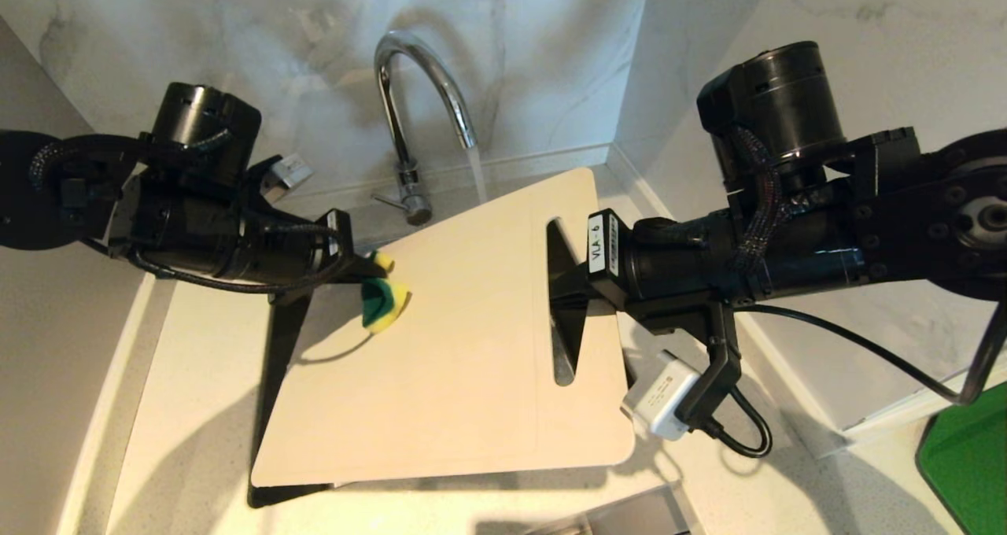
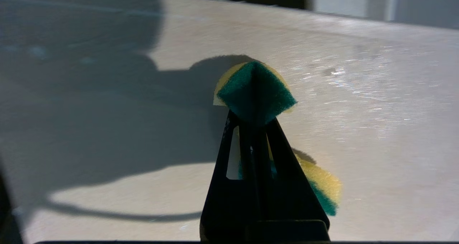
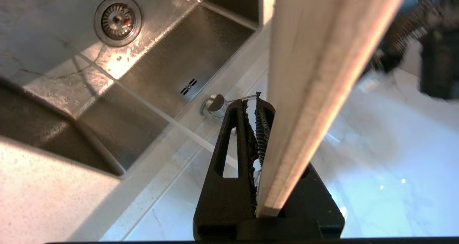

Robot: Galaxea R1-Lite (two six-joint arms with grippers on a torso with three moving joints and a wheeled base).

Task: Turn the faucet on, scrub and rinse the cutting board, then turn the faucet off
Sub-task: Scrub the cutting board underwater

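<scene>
The chrome faucet (image 1: 425, 86) stands at the back with water running from its spout. The beige cutting board (image 1: 464, 362) is held tilted over the sink, its far corner close to the stream. My right gripper (image 1: 562, 295) is shut on the cutting board at the handle cutout; in the right wrist view the board's edge (image 3: 315, 75) passes between that gripper's (image 3: 256, 106) fingers. My left gripper (image 1: 368, 271) is shut on a green and yellow sponge (image 1: 383, 303) at the board's left part. In the left wrist view the sponge (image 2: 254, 91) bulges past the left gripper's (image 2: 252, 120) tips over the wet board (image 2: 358, 129).
The steel sink (image 3: 168, 68) with its drain (image 3: 117, 20) lies under the board. The faucet's base and thin lever (image 3: 215, 103) sit on the back ledge. Speckled countertop (image 1: 181, 409) runs along the left and front. A green object (image 1: 964, 464) sits at the far right.
</scene>
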